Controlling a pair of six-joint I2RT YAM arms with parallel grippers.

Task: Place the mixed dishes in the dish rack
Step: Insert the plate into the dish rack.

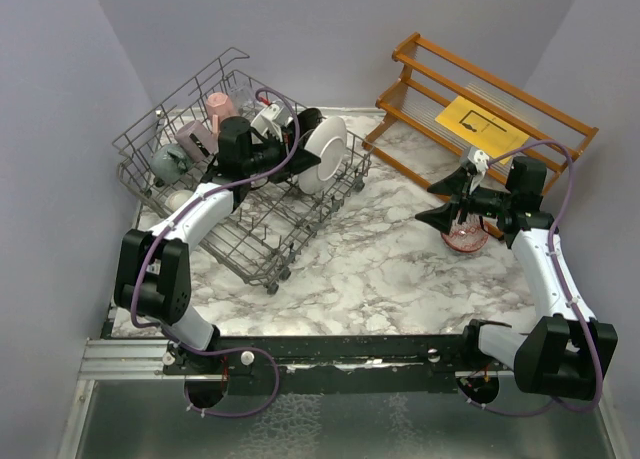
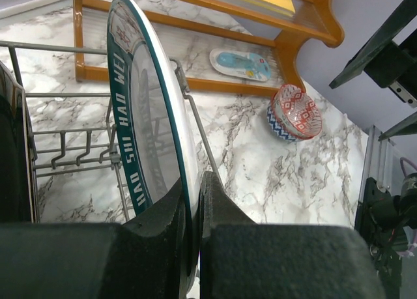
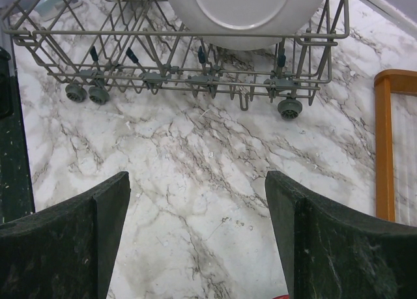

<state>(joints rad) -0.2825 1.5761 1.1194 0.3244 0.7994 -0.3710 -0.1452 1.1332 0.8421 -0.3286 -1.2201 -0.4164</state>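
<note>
Dish rack (image 1: 262,264): mugs (image 1: 220,107), plates (image 1: 268,119) inside | left claw (image 2: 194,188): clamped on teal-rimmed plate (image 2: 153,136) | right claw (image 3: 195,182): open near red bowl (image 1: 465,239)

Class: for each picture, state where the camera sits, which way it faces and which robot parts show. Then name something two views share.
Top external: above and behind the bases, looking down on the marble table; both arms show.
Left wrist: on that arm, facing along the left gripper, shut on the round teal-rimmed white plate, toward the orange-brown wooden slatted shelf.
Right wrist: on that arm, facing past the open right gripper toward the grey wire dish rack.
Shared: both wrist views show the plate.
</note>
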